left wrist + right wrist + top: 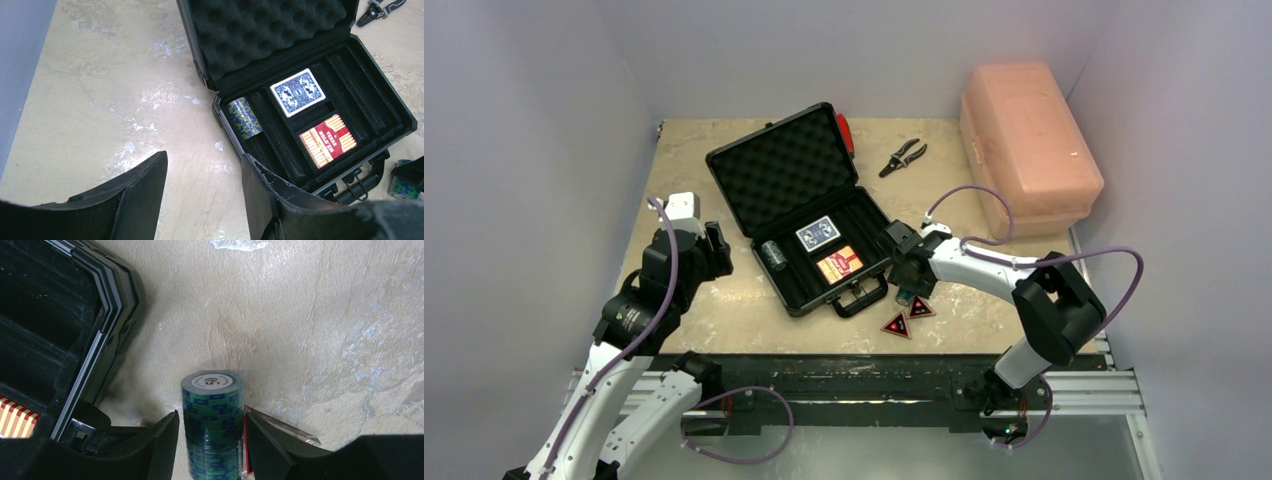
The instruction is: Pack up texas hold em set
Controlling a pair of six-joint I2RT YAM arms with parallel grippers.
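Teal chip roll (212, 440) stood between the right gripper's closing fingers beside the briefcase (102, 315), presumably for transfer inside; left gripper (203, 156) hung open, empty.

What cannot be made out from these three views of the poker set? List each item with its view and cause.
- Right wrist view: the lower end of the teal stack of poker chips is cut off by the bottom edge, so whether the right fingers clamp it is unclear.
- Top view: the red-handled tool is mostly hidden behind the lid of the black foam-lined briefcase.
- Top view: the markings on the two red-black triangles are too small to read.
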